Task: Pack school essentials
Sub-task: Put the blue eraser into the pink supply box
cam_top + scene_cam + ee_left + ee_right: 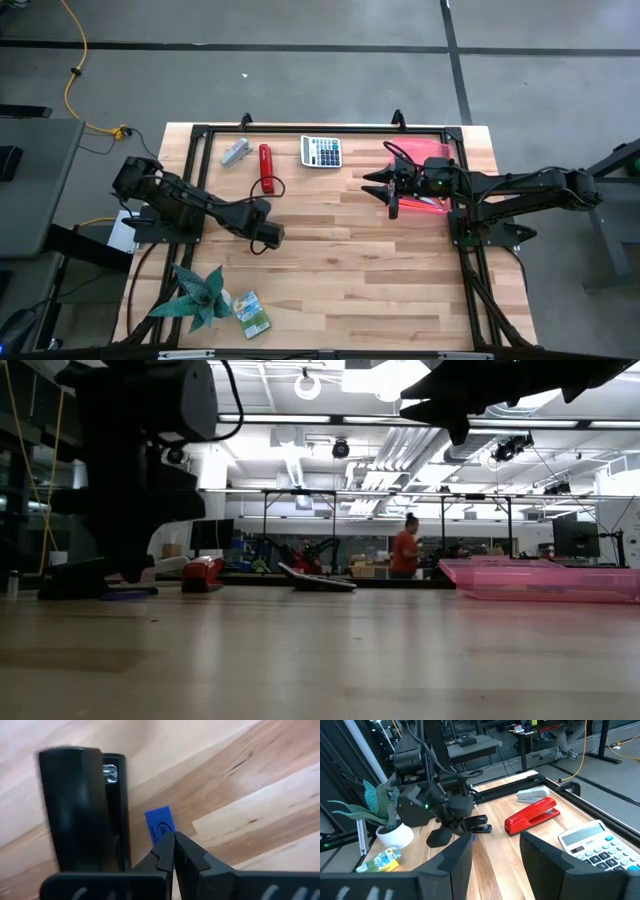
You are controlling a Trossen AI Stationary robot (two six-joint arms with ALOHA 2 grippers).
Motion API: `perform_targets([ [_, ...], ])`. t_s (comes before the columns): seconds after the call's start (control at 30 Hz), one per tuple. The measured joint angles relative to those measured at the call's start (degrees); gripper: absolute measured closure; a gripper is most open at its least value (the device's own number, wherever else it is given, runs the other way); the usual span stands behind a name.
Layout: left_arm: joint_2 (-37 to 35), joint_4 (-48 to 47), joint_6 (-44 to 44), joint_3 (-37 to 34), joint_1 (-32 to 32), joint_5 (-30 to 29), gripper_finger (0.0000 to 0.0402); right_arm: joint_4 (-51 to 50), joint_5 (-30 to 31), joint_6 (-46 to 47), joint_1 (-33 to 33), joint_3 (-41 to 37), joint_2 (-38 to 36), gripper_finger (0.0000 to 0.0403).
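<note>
A small blue eraser lies on the wooden table beside a black oblong object. My left gripper is down at the table, left of centre, shut and empty over the eraser. My right gripper is open and empty, and hovers above the left edge of the pink tray at the far right. The green-yellow crayon box lies flat near the near edge. Scissors, pencil and sticks do not show on the bare table. My left gripper has nothing between its two fingertips, which are closed over the near end of the blue eraser. The fingers slant down at it from above. The eraser's far end sticks out past the tips, and it lies low against the table top.
A red stapler, a grey stapler and a calculator lie along the far edge. A potted plant stands at the near left corner. Black frame rails border both sides. The middle of the table is bare wood.
</note>
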Motion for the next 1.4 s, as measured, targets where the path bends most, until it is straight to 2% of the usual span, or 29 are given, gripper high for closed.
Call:
perform_targets([
  [0.37, 3.73, 0.07, -1.49, 1.09, -1.24, -0.1, 0.0401, 0.45, 0.0, 0.0, 0.0, 0.0, 0.0, 0.0247],
  [0.5, 3.85, 8.99, 0.11, 3.02, -2.01, 1.04, 0.0401, 0.46, 0.0, -0.1, 0.0, 0.0, 0.0, 0.0247],
  [0.6, 3.99, 11.97, 1.89, 3.48, -2.01, 1.45, 0.0401, 0.37, 0.0, -0.02, -0.02, 0.0, 0.0, 0.0247],
  [0.97, 2.03, 5.73, 9.8, 12.07, -1.77, 0.01, 0.0397, 0.28, 0.0, -0.02, -0.02, 0.0, 0.0, 0.0247],
  [1.17, 2.51, 4.83, 6.9, 12.21, -3.62, 1.6, 0.0342, 0.07, 0.0, -0.02, -0.02, 0.0, 0.0, 0.0247],
  [1.4, 2.58, 2.4, -0.74, 12.16, -5.22, -3.53, 0.0241, -0.03, 0.0, -0.02, -0.02, 0.0, 0.0, 0.0247],
])
